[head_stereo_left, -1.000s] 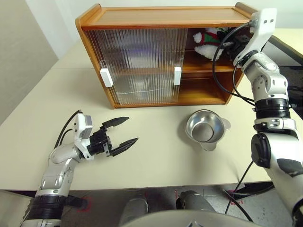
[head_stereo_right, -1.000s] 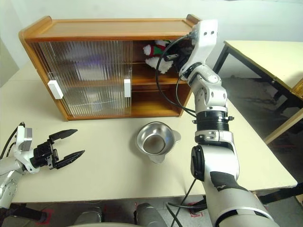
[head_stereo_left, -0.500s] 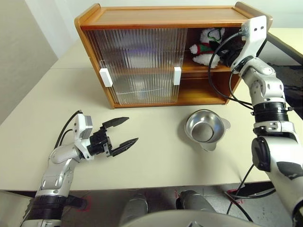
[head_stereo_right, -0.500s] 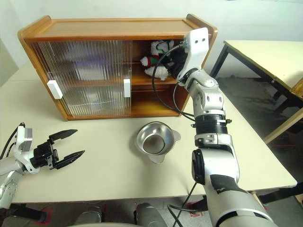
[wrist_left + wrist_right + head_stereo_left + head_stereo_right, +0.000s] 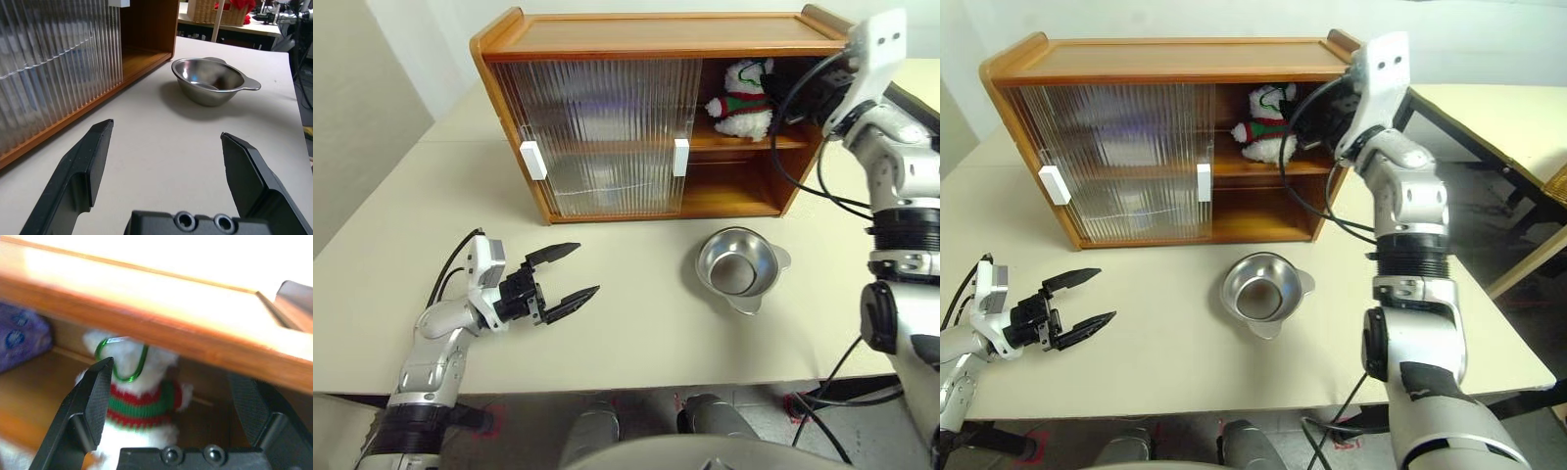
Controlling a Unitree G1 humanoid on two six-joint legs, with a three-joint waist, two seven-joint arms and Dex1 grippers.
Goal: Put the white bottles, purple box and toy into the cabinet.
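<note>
My right gripper (image 5: 171, 406) stands released just before the small white plush snowman toy (image 5: 741, 100), seated on the orange-brown wooden cabinet's (image 5: 607, 44) upper shelf. Soft, light; best pinched at its scarfed middle.

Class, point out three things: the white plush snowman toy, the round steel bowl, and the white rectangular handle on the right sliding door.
white plush snowman toy (image 5: 741, 100), left eye view, scarfed body.
round steel bowl (image 5: 736, 265), left eye view, inner bottom.
white rectangular handle (image 5: 680, 157), left eye view, middle.
</note>
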